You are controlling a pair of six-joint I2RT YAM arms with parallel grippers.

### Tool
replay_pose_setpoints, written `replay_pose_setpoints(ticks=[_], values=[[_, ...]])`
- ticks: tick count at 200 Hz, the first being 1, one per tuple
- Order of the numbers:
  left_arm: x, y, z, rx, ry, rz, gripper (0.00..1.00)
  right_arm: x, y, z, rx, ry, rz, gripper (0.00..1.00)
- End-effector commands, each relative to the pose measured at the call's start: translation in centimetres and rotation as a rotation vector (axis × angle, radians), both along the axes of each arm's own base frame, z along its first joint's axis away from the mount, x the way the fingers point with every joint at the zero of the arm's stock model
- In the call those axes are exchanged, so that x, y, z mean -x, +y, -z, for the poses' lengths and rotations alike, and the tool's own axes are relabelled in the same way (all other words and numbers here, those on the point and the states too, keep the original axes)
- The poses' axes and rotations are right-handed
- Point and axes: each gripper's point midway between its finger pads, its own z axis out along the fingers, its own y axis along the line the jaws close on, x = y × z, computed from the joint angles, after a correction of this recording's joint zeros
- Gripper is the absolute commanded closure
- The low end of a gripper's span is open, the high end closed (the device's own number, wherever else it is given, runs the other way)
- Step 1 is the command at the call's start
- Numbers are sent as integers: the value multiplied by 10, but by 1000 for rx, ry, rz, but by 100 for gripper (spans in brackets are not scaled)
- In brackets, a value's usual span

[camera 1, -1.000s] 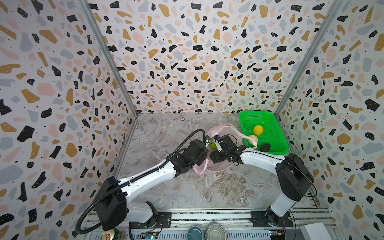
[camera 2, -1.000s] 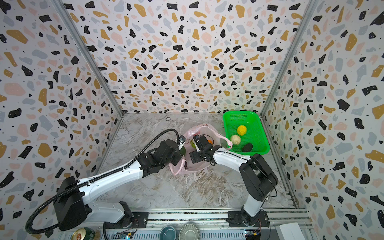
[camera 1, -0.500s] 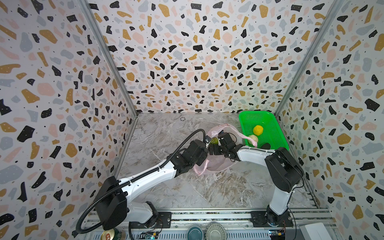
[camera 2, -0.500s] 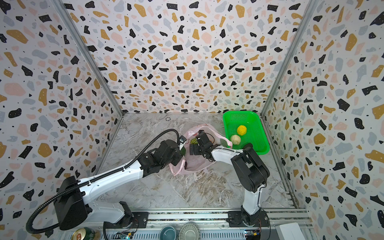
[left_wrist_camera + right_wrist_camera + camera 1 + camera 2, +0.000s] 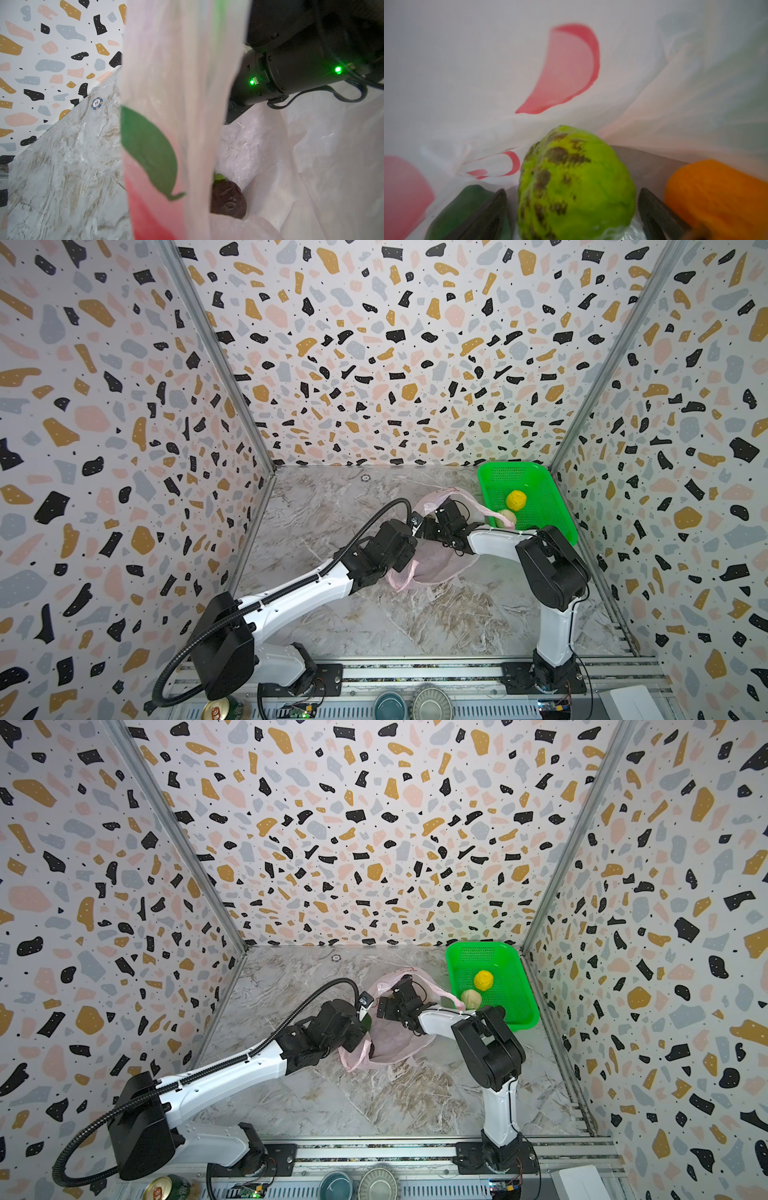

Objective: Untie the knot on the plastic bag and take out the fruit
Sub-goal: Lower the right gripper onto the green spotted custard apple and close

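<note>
the knot is judged to be undone: no twist of handles is to be seen, and the plastic bag [image 5: 432, 568] lies on the marble-patterned worktop [image 5: 324, 510] with its mouth gaping, just beside the green mesh basket [image 5: 498, 477]. three pieces have been taken out, and two are seen close together in the basket in both top views: a yellow fruit [image 5: 516, 499] with a dimpled skin and a smooth cream-white fruit [image 5: 506, 517]; the third, a blackish fruit, is mostly hidden behind the right arm. at least four are left inside the bag: a bumpy light green fruit [image 5: 575, 166] blotched with brown, a matt orange fruit [image 5: 716, 197], a glossy dark green fruit [image 5: 467, 207] and, in the left wrist view, a blackish-brown fruit [image 5: 227, 201] with a small green cap. the left hand [image 5: 415, 526] is closed, and the bag's rim appears to be pinched in it, since a strip of film is drawn taut straight before its camera. the right hand [image 5: 572, 199] is thrust into the mouth with its jaws spread wide, one on either side of the light green fruit, which is not yet gripped. the bag is made of thin, translucent pale pink film, creased and limp, marked with a red print [image 5: 566, 72] and a green leaf shape [image 5: 147, 149]; it is judged likely to cling and to shift when pulled. the basket is of rigid perforated plastic with a raised rim.
</note>
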Motion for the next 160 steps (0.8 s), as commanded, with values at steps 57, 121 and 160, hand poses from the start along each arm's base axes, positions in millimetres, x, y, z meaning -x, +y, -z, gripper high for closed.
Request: replay_pose_setpoints(ticks=[57,121,160], values=[[-1,-5,-12,31,-16,9,100,-23,4,-11,-43,-36,60,21],[-1,-4,-10,29,-16,4,100,-9,5,-20,-52,-41,17,43],[-3,-2,-10,24,-24,-6,100,20,11,-39,-33,-50,-64,44]])
